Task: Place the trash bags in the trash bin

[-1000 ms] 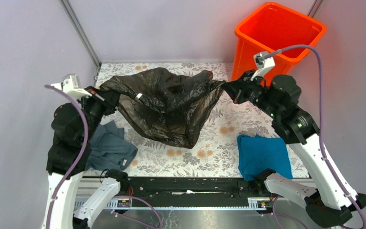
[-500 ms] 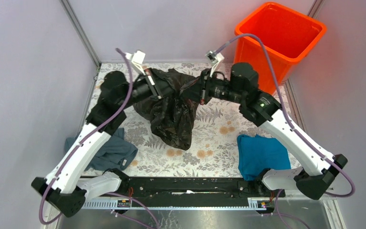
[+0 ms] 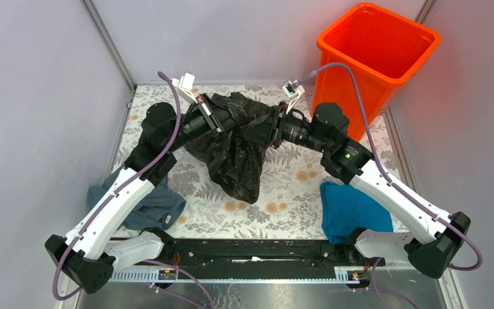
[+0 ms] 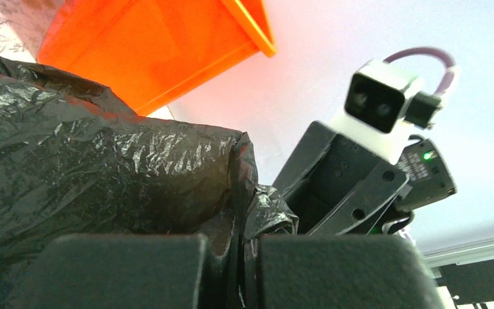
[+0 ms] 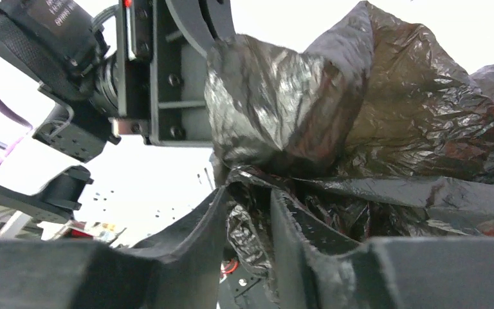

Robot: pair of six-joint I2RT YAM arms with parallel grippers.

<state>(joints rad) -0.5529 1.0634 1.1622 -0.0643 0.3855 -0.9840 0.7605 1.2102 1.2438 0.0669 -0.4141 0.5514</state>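
Observation:
The black trash bag [image 3: 235,151] hangs bunched between my two grippers above the middle of the table, its lower end touching the floral cloth. My left gripper [image 3: 224,118] is shut on the bag's left edge; its fingers pinch glossy plastic [image 4: 103,180] in the left wrist view. My right gripper [image 3: 264,127] is partly open on the bag's right edge, plastic [image 5: 386,129] wedged between its fingers. The two grippers are close together, facing each other. The orange trash bin [image 3: 373,58] stands at the back right, also in the left wrist view [image 4: 154,51].
A grey-blue cloth [image 3: 148,203] lies at the front left under the left arm. A teal cloth [image 3: 354,209] lies at the front right beside the right arm. Grey walls and a metal post [image 3: 109,45] bound the table at the back and sides.
Both grippers swung inward from a wide stretch, bringing the bag's two edges together so it hangs folded. In the last half second the right gripper dropped slightly.

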